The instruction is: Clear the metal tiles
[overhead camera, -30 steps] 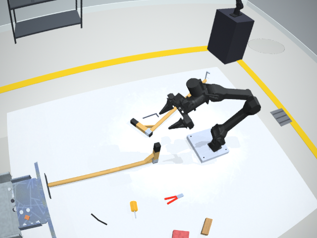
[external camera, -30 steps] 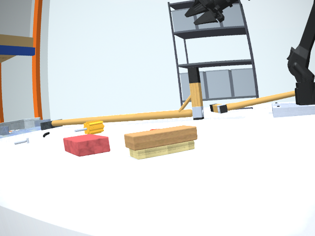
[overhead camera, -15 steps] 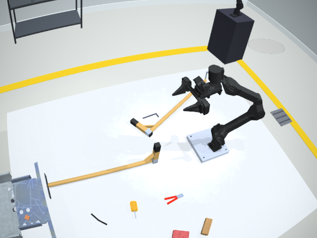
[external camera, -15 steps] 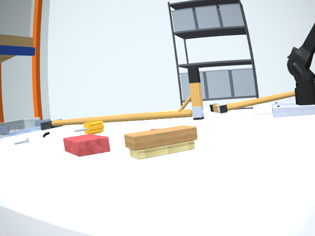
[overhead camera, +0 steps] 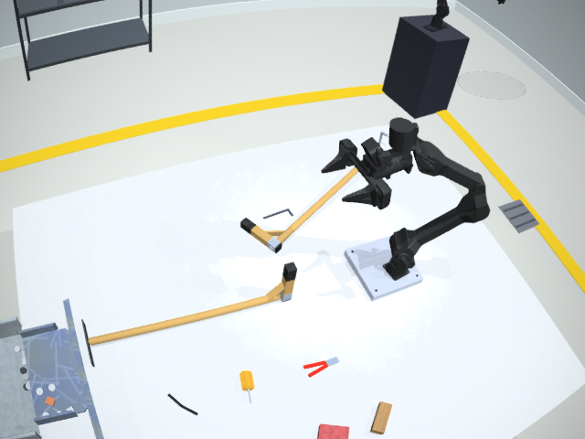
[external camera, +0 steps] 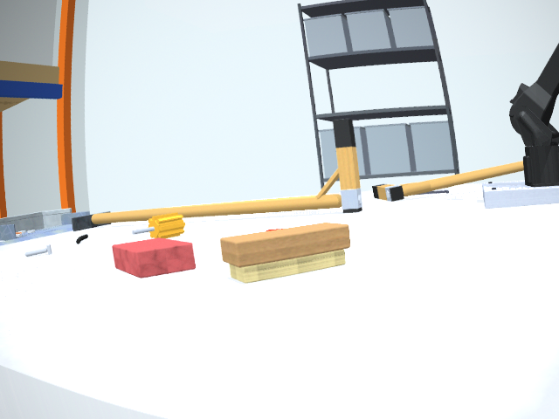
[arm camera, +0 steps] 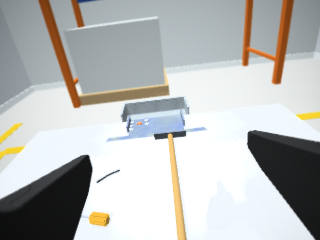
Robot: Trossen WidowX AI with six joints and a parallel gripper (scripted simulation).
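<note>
The long scraper (overhead camera: 188, 319) (external camera: 225, 209) (arm camera: 175, 185) lies on the table, its dark blade by the near edge of the steel bench plate (overhead camera: 49, 348) (arm camera: 165, 128) and its black-capped grip standing up at the other end. Several small tiles, white ones (overhead camera: 51, 387) and an orange one (overhead camera: 49, 401) (arm camera: 139, 123), lie on the plate. Some more pieces lie at or past its border with the grey catch box (overhead camera: 8, 378) (arm camera: 155, 107); which side is hard to tell. My gripper (overhead camera: 333, 185) (arm camera: 169, 145) is open and empty, raised above the table, away from the scraper's grip; the exterior view does not show it.
A second wooden-handled tool (overhead camera: 321, 203) (external camera: 469, 175) lies partly below the gripper, near a hex key (overhead camera: 277, 213). A yellow screwdriver (overhead camera: 246, 380) (external camera: 167, 225) (arm camera: 99, 219), red-handled pliers (overhead camera: 317, 366), a red block (overhead camera: 333, 432) (external camera: 153, 257) and a wooden brush (overhead camera: 381, 417) (external camera: 285, 245) lie around.
</note>
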